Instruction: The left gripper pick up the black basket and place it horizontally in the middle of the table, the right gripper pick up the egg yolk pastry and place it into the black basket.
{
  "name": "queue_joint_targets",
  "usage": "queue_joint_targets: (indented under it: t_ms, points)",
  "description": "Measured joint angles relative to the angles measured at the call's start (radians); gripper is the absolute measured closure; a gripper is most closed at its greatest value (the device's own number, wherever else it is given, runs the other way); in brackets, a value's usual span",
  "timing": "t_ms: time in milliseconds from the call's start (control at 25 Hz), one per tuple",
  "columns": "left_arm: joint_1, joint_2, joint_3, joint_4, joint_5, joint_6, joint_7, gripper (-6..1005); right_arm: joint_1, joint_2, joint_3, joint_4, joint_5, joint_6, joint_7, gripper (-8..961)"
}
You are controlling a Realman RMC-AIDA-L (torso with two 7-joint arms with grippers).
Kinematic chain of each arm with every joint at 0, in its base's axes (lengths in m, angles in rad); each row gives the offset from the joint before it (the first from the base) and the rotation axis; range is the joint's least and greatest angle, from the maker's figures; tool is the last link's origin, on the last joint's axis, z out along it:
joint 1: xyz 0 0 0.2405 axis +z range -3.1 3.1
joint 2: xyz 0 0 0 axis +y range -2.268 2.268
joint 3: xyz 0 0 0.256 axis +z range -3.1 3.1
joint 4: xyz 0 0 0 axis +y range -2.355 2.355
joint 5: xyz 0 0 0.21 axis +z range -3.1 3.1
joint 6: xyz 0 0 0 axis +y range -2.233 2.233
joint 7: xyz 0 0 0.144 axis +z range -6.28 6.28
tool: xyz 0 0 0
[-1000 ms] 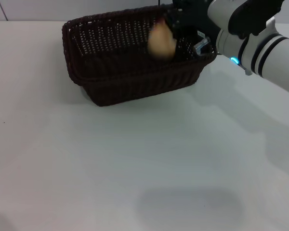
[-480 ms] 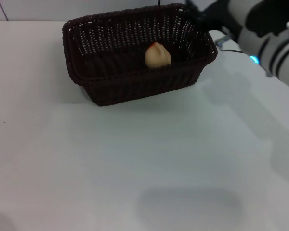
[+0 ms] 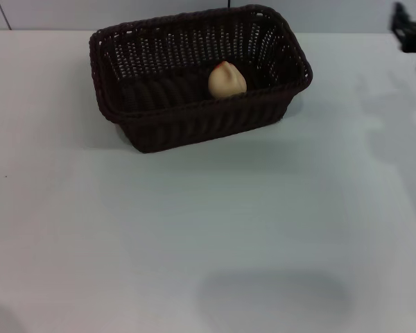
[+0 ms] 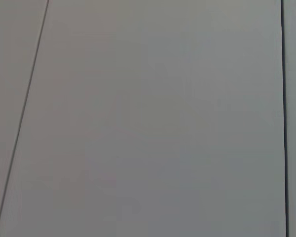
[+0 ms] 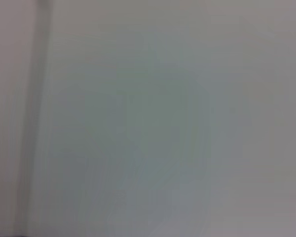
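The black basket [image 3: 194, 76] lies lengthwise across the far middle of the white table [image 3: 194, 229] in the head view. Inside it, toward its right half, rests the egg yolk pastry [image 3: 227, 80], a pale bun with a reddish top, touched by nothing. Only a dark tip of my right gripper [image 3: 410, 29] shows at the far right edge, well apart from the basket. My left gripper is out of view. Both wrist views show only plain pale surface.
A grey wall runs along the table's far edge behind the basket. Soft shadows fall on the tabletop at the right side and near the front.
My right arm let the pastry drop into the basket, then pulled back to the right until almost out of the head view. The pastry now lies still.
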Motion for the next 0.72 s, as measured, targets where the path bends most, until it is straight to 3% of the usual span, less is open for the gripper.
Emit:
queue_joint_targets:
  t_ms: [400, 720]
  points:
    - [0.000, -0.001, 0.002, 0.000, 0.000, -0.008, -0.009, 637, -0.042, -0.002, -0.007, 0.051, -0.041, -0.446, 0.146, 396]
    - [0.000, -0.003, 0.002, 0.001, 0.000, -0.023, -0.011, 637, -0.030, -0.004, -0.127, -0.043, -0.373, -0.849, 0.438, 396]
